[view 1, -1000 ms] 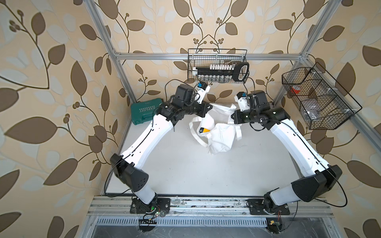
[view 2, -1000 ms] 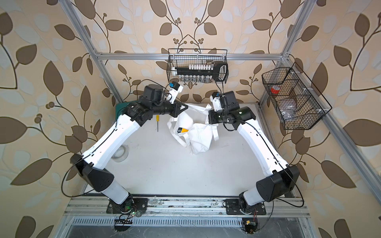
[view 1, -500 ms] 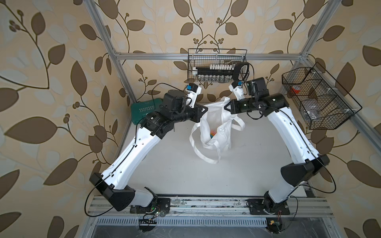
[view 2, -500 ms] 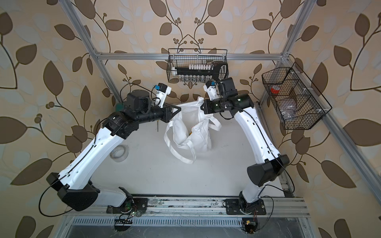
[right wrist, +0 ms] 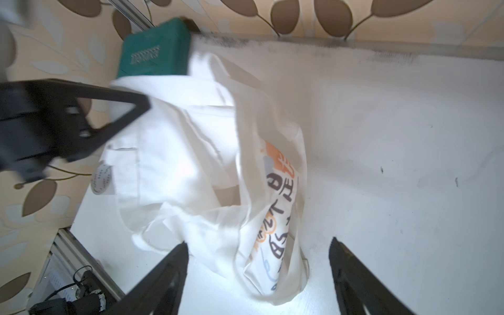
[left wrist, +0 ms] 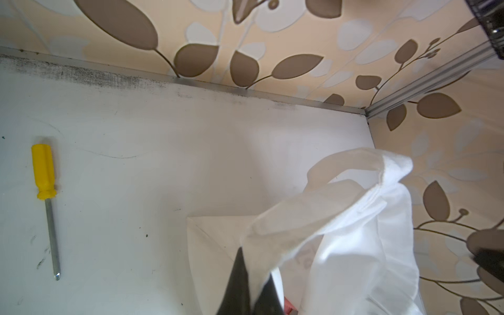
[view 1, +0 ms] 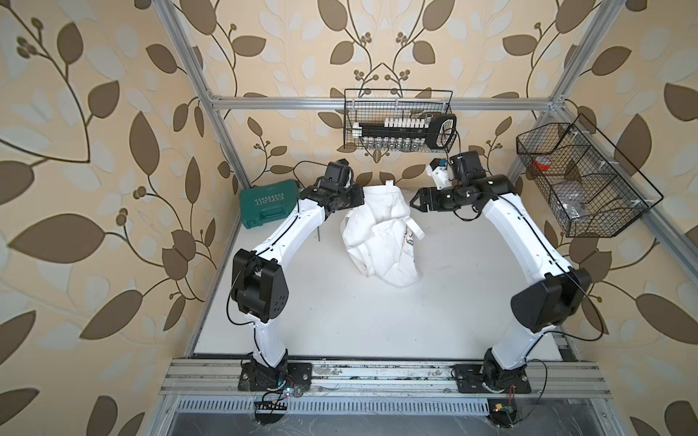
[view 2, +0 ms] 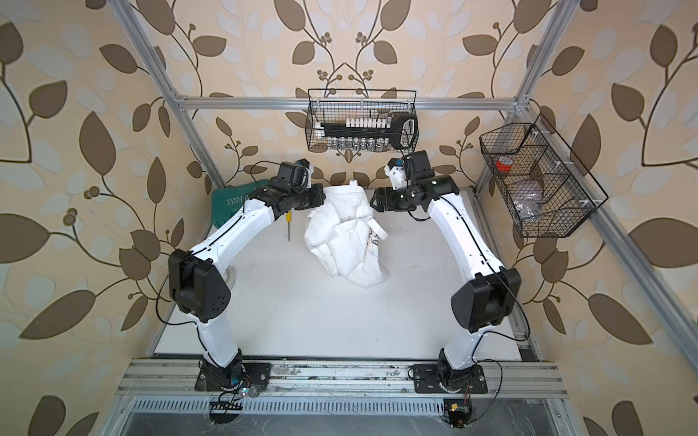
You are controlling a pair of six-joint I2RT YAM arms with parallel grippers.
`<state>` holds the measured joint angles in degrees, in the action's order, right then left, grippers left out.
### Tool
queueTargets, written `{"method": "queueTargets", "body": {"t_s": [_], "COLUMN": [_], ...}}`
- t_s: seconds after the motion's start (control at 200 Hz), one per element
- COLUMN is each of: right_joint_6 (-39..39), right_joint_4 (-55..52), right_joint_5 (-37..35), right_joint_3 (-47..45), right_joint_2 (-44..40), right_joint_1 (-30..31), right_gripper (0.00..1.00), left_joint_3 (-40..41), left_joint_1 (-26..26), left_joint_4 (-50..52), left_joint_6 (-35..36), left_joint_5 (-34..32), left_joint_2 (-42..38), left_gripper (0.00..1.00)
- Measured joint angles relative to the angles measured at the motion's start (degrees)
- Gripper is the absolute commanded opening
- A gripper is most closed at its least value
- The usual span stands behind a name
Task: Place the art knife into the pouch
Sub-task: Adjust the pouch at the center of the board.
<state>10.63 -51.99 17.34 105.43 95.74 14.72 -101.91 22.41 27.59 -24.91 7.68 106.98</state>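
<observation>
While pouch (view 1: pixel 381 234) sags, screwdriver (view 2: pixel 289 226) beside, green case (view 1: pixel 266 204) beyond

white pouch (view 1: pixel 377 234), green case (view 1: pixel 266 204), yellow-handled screwdriver (left wrist: pixel 48 211)

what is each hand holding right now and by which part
The left hand pinches the white cloth bag by its upper edge, seemingly the rim of its opening. The right hand is open and holds nothing.

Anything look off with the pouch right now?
Yes. The pouch is held on one side only: the left hand pinches its edge while the right hand gapes open, gripping nothing, so the cloth sags crumpled onto the table.
</observation>
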Motion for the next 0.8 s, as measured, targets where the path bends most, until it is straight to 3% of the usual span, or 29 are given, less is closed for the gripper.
{"method": "queueTargets", "body": {"t_s": [0.145,0.265,0.545,0.8], "right_joint_6": [1.6,1.6,0.9,-1.4], "right_joint_4": [4.6,6.0,10.6,12.7], "right_joint_5": [-1.7,-5.2,-17.4,-29.4], "right_joint_3": [-10.5,-15.8,-20.9,-18.1], "right_joint_2": [-11.3,-12.8,-2.5,8.2], "right_joint_1": [4.6,12.2,23.9,26.7], "right_gripper": [0.79,0.78,0.75,0.75], "left_joint_3": [0.0,0.0,1.8,2.9], "left_joint_1": [0.0,0.0,-0.4,-1.1], "left_joint_4": [-0.2,-0.4,-1.5,-1.6], "left_joint_6": [-1.0,-1.2,-1.3,-1.3], "left_joint_5": [-0.2,-0.2,-0.2,0.0], "left_joint_2": [1.3,1.5,1.5,1.5], "left_gripper": [0.0,0.0,0.0,0.0]}}
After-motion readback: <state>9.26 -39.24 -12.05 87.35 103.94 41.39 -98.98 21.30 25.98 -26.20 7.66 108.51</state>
